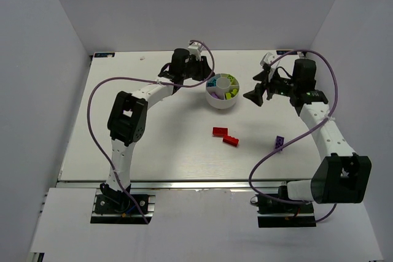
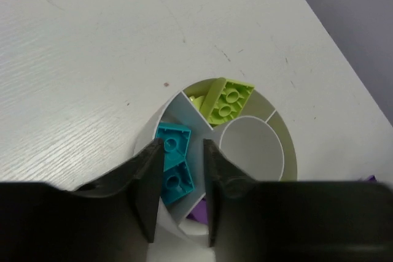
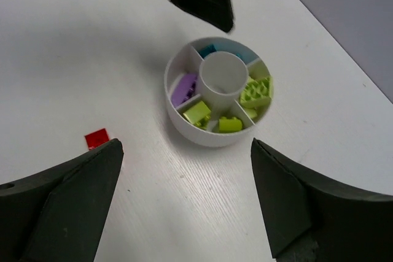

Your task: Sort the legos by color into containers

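Nearest the bases, three legos lie loose on the table. Two red legos touch each other, and one purple lego lies to their right, just beside the right arm's cable. None of these is sorted yet.

Farther out, the right gripper hangs just right of the dish. Its jaws are spread wide and hold nothing.

The dish has wedges around a hub. One wedge holds a purple piece and the far wedge holds cyan legos. Lime legos appear to occupy more than one wedge.

Farthest out, the left gripper is over the cyan wedge. Its jaws are drawn close, and the cyan legos show through the narrow gap between them. It cannot be told whether the pads grip one.

Hazards:
- If the left fingers catch a divider or the rim, the dish may be dragged or tipped and its contents spilled.
- If a pad has hold of a cyan lego, that lego may be pulled out of its wedge.
- The two grippers flank the dish closely, so a move by both at once risks contact.
- Closing on one red lego may push its neighbour away.
- The right arm or its cable may sweep the purple lego.
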